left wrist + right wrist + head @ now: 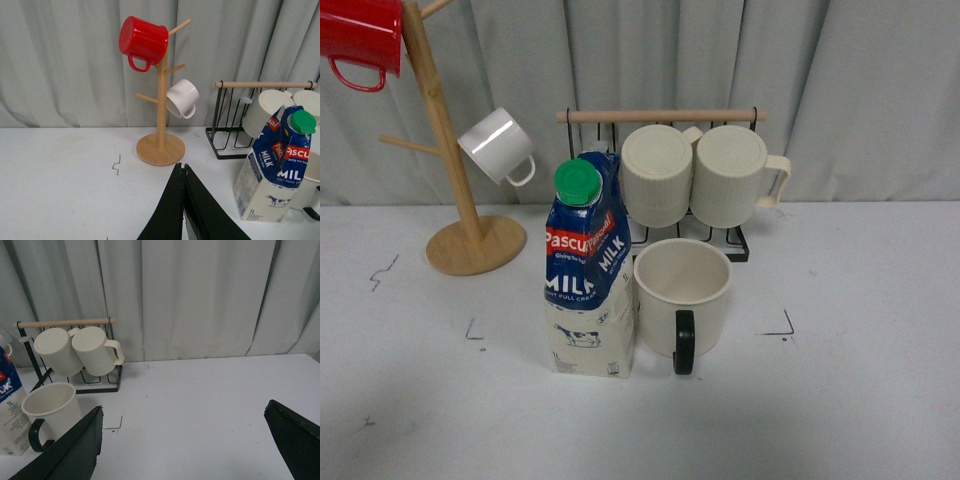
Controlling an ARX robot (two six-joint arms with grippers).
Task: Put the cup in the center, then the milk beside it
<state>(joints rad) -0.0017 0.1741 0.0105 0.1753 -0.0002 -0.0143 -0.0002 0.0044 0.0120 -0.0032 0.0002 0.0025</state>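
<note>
The cup (682,296), wide and cream with a black handle facing front, stands upright in the middle of the table; it also shows in the right wrist view (51,409). The milk carton (588,270), blue with a green cap, stands upright touching the cup's left side; it shows in the left wrist view (277,169) too. My left gripper (183,166) is shut and empty, above the table in front of the wooden stand, left of the carton. My right gripper (183,412) is open and empty, to the right of the cup. Neither gripper shows in the front view.
A wooden mug tree (467,232) stands at the back left with a red mug (358,40) and a small white mug (498,146). A black wire rack (660,118) behind the cup holds two ribbed cream mugs (695,172). A curtain hangs behind.
</note>
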